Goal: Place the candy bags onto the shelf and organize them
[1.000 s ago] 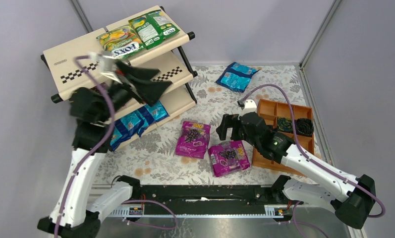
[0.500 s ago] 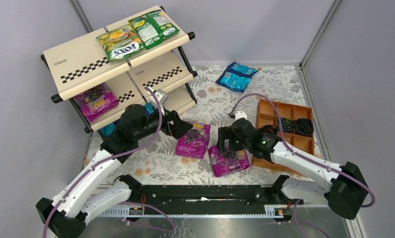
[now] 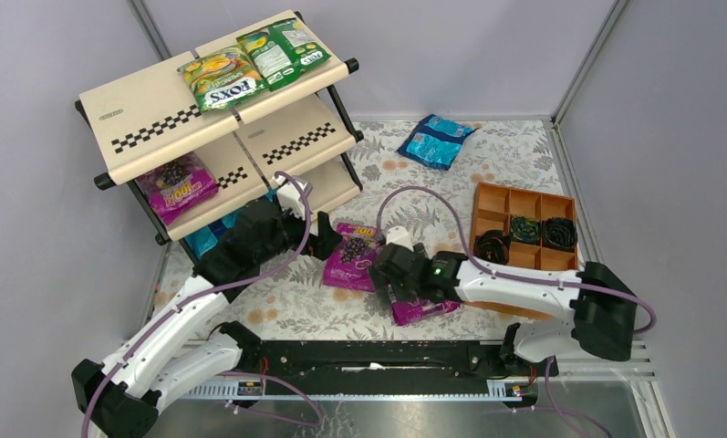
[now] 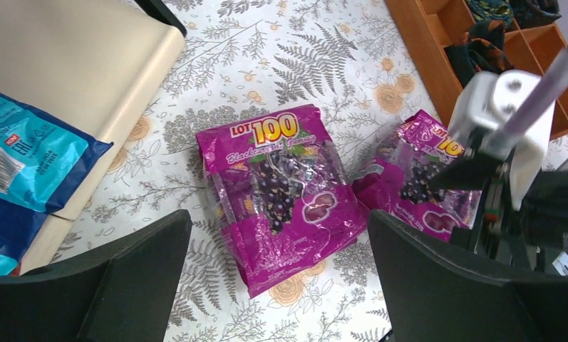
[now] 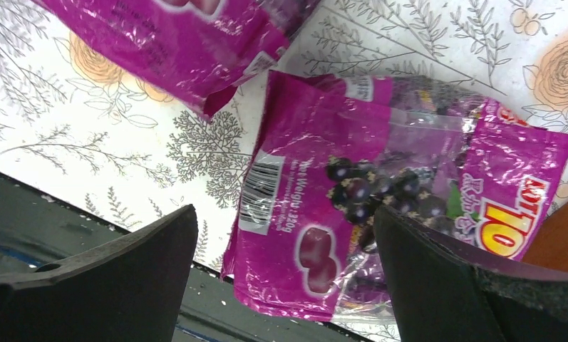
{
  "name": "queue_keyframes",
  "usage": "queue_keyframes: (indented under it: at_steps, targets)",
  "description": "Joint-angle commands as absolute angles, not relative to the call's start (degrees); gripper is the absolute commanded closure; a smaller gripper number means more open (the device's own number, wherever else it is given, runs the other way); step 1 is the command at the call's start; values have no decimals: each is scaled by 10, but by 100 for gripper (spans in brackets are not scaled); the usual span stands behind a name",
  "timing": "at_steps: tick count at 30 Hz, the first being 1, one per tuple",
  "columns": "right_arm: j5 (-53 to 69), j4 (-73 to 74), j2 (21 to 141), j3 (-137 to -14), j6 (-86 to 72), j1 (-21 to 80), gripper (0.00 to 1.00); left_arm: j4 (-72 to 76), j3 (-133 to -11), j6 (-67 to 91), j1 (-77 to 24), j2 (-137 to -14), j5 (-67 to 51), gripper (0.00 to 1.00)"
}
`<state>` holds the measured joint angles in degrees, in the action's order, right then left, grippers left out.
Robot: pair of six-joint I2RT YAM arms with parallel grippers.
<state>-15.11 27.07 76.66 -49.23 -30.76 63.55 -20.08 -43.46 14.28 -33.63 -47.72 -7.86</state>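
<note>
The shelf (image 3: 150, 105) stands at the back left. Two green-yellow candy bags (image 3: 224, 78) lie on its top board, a magenta one (image 3: 177, 187) on the middle board and blue ones (image 3: 202, 242) at the bottom. My left gripper (image 3: 328, 241) (image 4: 281, 285) hangs open well above a magenta bag (image 3: 356, 256) (image 4: 284, 189) lying flat on the table. The right gripper (image 3: 386, 274) (image 5: 284, 278) is open over a second magenta bag (image 3: 425, 306) (image 5: 388, 192) at the table's front edge. Neither gripper holds anything. A blue bag (image 3: 435, 140) lies at the back.
An orange-brown compartment tray (image 3: 489, 199) with black coiled items sits at the right, touching the near magenta bag. The dark front rail (image 5: 53, 214) runs just below that bag. Grey walls close in the table on three sides.
My left arm swung down from the shelf's middle board, leaving a magenta bag there, to the magenta bag on the table. The right arm came down over the near magenta bag.
</note>
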Motion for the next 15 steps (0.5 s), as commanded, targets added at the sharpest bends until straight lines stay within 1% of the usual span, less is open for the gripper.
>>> queue_keyframes:
  at_steps: [1, 3, 4, 9, 11, 13, 14, 15]
  targets:
    - [-264, 330, 829, -540, -346, 694, 0, -184, -440, 128, -337, -466, -45, 1]
    - [-329, 365, 859, -557, -371, 718, 1, -184, -439, 129, -338, -465, -42, 1]
    - [-342, 374, 871, -563, -377, 725, 5, -184, -439, 129, -338, -466, -42, 1]
    - [-365, 342, 890, -544, -368, 730, 17, -185, -439, 129, -337, -466, -42, 1]
    - [-380, 305, 890, -532, -328, 730, 30, -185, -439, 128, -337, -466, -40, 1]
    - [-379, 247, 886, -516, -256, 730, 43, -185, -439, 128, -337, -465, -37, 1]
    - [-379, 219, 885, -510, -222, 730, 48, -185, -439, 128, -337, -465, -36, 1]
    - [-378, 196, 884, -503, -187, 730, 50, -186, -439, 129, -338, -464, -36, 1]
